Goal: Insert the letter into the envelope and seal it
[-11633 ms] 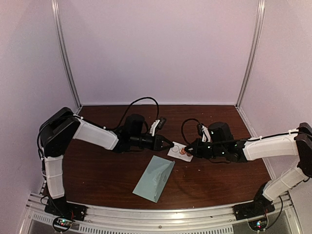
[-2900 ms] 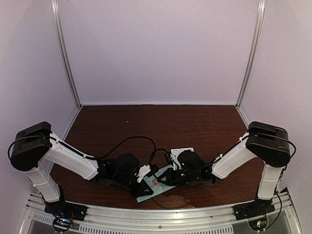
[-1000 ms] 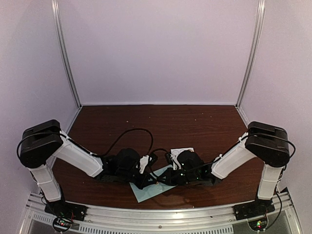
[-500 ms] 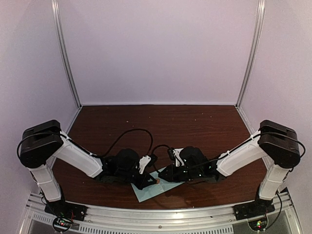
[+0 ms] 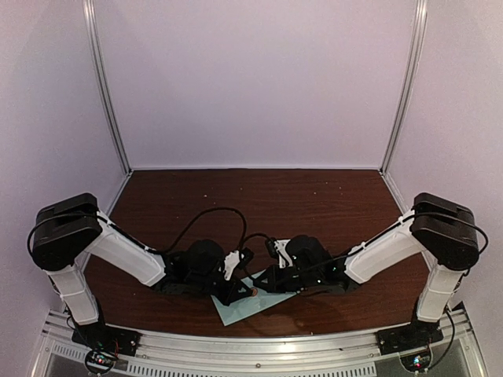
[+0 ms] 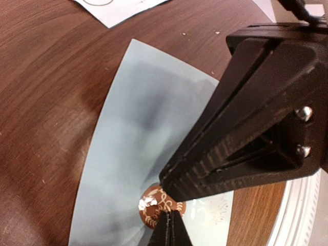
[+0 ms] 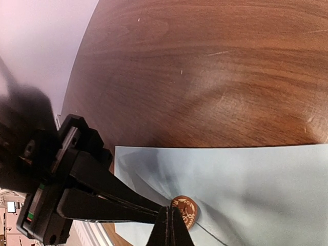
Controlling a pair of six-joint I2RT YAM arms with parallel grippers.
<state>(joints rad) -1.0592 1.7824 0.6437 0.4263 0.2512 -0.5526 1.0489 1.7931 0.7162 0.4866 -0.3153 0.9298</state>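
The pale teal envelope (image 5: 236,310) lies flat near the table's front edge, flap side up; it also shows in the left wrist view (image 6: 133,133) and the right wrist view (image 7: 256,184). A round brown sticker with gold print (image 6: 154,206) (image 7: 186,210) sits at the flap's point. My left gripper (image 5: 249,294) (image 6: 169,229) is shut, its tip at the sticker's edge. My right gripper (image 5: 258,289) (image 7: 170,224) is shut too, its tip meeting the sticker from the other side. No letter is in view.
A white sheet of round stickers (image 6: 123,7) lies just behind the envelope, partly hidden by my right wrist (image 5: 302,253). The metal rail (image 5: 251,345) runs along the table's front edge, close to the envelope.
Both arms have come from the sticker sheet at mid-table down to the envelope. In the last second the right wrist swayed slightly; both tips stay together at the sticker.
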